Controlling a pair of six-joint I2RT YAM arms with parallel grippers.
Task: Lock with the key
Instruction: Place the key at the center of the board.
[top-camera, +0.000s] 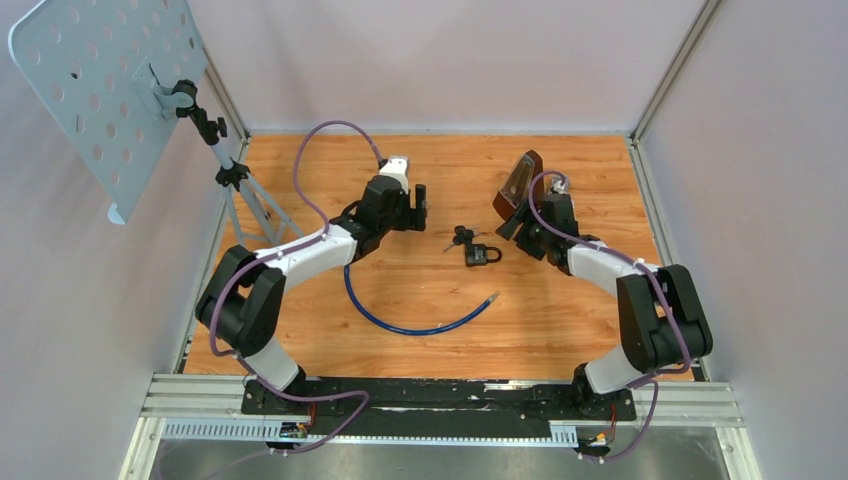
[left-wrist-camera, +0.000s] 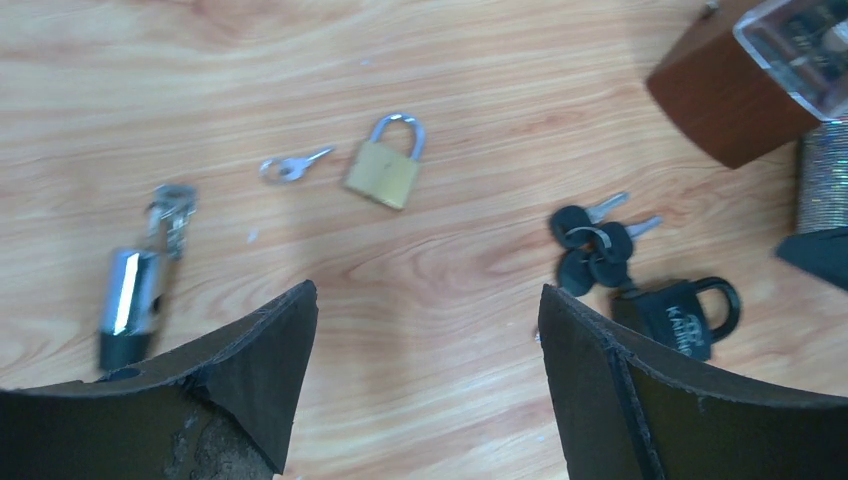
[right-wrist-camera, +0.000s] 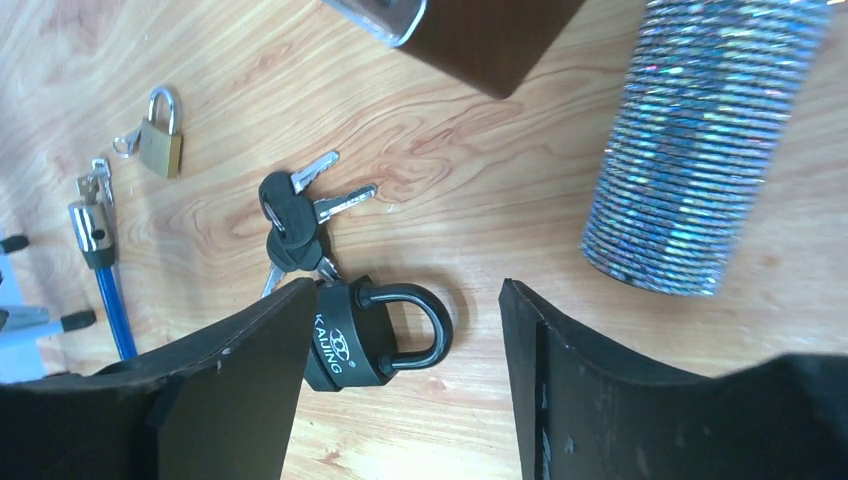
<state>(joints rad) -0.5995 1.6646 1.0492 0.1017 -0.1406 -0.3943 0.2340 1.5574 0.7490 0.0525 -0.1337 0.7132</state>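
Note:
A black padlock with a shut shackle lies on the wooden table mid-way between the arms. A bunch of black-headed keys lies against its body. In the right wrist view the padlock lies partly under my left finger, its shackle in the gap between the fingers, with the keys just beyond it. My right gripper is open and empty above it. My left gripper is open and empty over bare wood, with the black padlock and keys to its right.
A small brass padlock and its loose silver key lie ahead of the left gripper. A chrome cable-lock head lies to the left, and its blue cable curves across the table. A brown box and a glittery cylinder stand near the right gripper.

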